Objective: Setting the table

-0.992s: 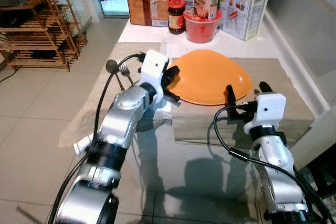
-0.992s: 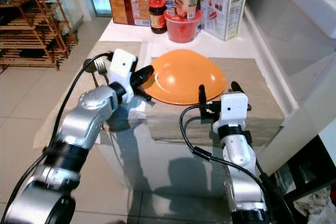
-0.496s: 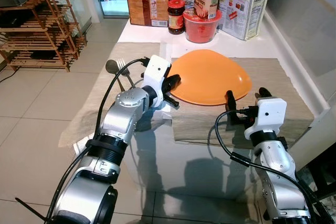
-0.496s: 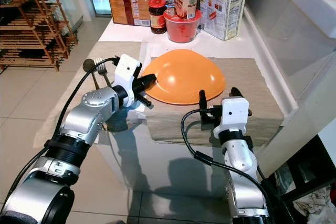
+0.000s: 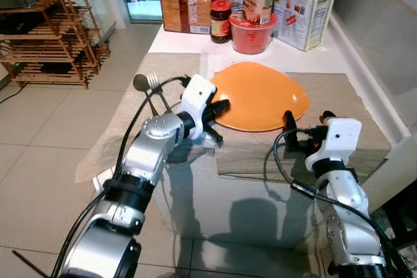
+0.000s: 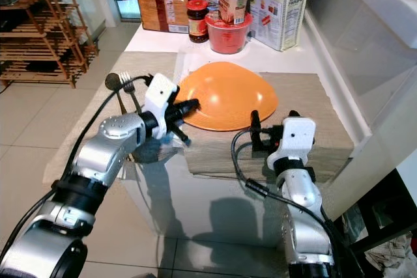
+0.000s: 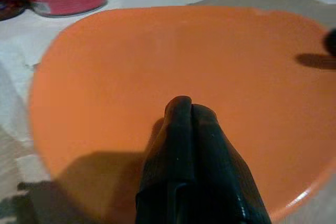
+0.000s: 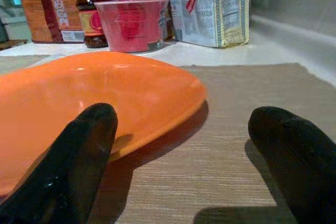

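Wide orange ceramic plate lies at 12 o'clock of the closed left gripper; spread right gripper flanks its rim on a beige woven placemat

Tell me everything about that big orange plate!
The orange plate is wide, shallow, smooth and a bit shiny, more rounded-triangle than circle, with nothing on it. It lies flat on a beige placemat on the white counter, in front of a red tub. The left gripper, fingers pressed together, reaches over its near-left edge. The right gripper is open, just short of its near-right edge.
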`<state>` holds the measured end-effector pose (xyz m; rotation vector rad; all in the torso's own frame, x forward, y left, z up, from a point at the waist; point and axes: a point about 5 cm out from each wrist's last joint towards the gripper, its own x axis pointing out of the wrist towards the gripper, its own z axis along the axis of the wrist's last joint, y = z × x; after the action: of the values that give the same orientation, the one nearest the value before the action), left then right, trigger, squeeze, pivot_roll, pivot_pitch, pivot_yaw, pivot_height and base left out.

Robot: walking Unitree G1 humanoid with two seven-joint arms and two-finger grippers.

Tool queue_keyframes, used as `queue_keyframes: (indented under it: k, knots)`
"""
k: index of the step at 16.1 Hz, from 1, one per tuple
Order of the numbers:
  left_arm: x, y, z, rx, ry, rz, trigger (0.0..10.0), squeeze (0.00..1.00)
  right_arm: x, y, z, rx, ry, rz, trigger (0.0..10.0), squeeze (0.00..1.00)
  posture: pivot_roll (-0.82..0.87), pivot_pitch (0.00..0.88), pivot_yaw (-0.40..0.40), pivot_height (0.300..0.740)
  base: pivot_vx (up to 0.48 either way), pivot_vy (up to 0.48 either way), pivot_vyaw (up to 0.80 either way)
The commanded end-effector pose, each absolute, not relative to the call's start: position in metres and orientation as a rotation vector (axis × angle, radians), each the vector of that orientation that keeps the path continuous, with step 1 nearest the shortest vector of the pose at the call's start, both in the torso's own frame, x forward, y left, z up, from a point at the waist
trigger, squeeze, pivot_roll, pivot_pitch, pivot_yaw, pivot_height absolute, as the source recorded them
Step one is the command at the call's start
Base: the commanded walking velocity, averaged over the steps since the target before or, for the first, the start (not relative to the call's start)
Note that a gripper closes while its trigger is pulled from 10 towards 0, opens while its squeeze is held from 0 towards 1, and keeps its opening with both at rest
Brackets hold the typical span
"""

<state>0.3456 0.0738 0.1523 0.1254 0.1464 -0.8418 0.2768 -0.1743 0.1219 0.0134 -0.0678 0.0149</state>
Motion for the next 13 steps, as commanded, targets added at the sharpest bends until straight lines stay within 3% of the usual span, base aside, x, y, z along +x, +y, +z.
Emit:
queue_keyframes:
  k: [1, 4, 9, 13]
  knots:
    - [0.337, 0.066, 0.143, 0.128, 0.182, -0.923, 10.0, 0.00, 0.280, -0.169, 0.120, 0.089, -0.024, 0.035, 10.0, 0.00, -0.06, 0.017, 0.055, 0.740, 0.000, 0.000, 0.00]
    - [0.333, 0.064, 0.143, 0.094, 0.156, -0.978, 10.0, 0.00, 0.287, -0.162, 0.121, 0.200, 0.025, 0.074, 10.0, 0.00, -0.06, 0.019, 0.053, 0.740, 0.000, 0.000, 0.00]
    - [0.336, 0.063, 0.152, 0.107, 0.103, -0.988, 10.0, 0.00, 0.287, -0.158, 0.122, 0.209, 0.044, 0.102, 10.0, 0.00, -0.05, 0.020, 0.049, 0.740, 0.000, 0.000, 0.00]
    - [0.346, 0.064, 0.193, 0.091, -0.050, -0.947, 10.0, 0.00, 0.274, -0.164, 0.125, -0.007, -0.031, 0.094, 10.0, 0.00, -0.05, 0.000, 0.041, 0.740, 0.000, 0.000, 0.00]
